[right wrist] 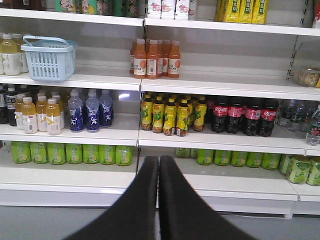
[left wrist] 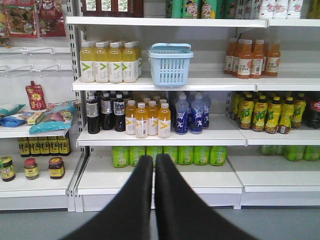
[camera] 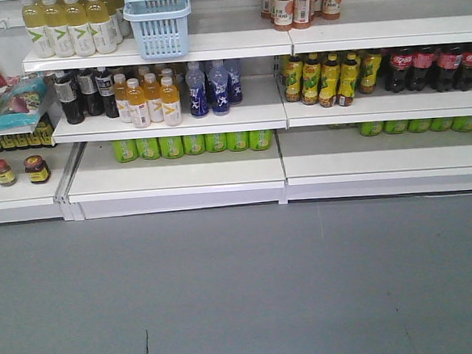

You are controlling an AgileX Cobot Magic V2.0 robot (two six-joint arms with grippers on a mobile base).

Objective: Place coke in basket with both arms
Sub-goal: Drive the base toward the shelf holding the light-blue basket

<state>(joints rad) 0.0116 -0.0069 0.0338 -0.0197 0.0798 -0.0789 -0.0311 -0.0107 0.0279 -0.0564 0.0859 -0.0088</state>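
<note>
Above, a light blue slotted plastic shopping basket [camera: 158,24] stands upright on the white upper shelf [camera: 235,43], at 11 o'clock in the front view, with pale yellow drink bottles [camera: 67,27] just beside it at its 9 o'clock. Dark plastic cola bottles with red labels [camera: 435,67] stand at 2 o'clock, one shelf lower. The left fingers [left wrist: 148,165] and the right fingers [right wrist: 152,167] are each pressed together, holding nothing.
</note>
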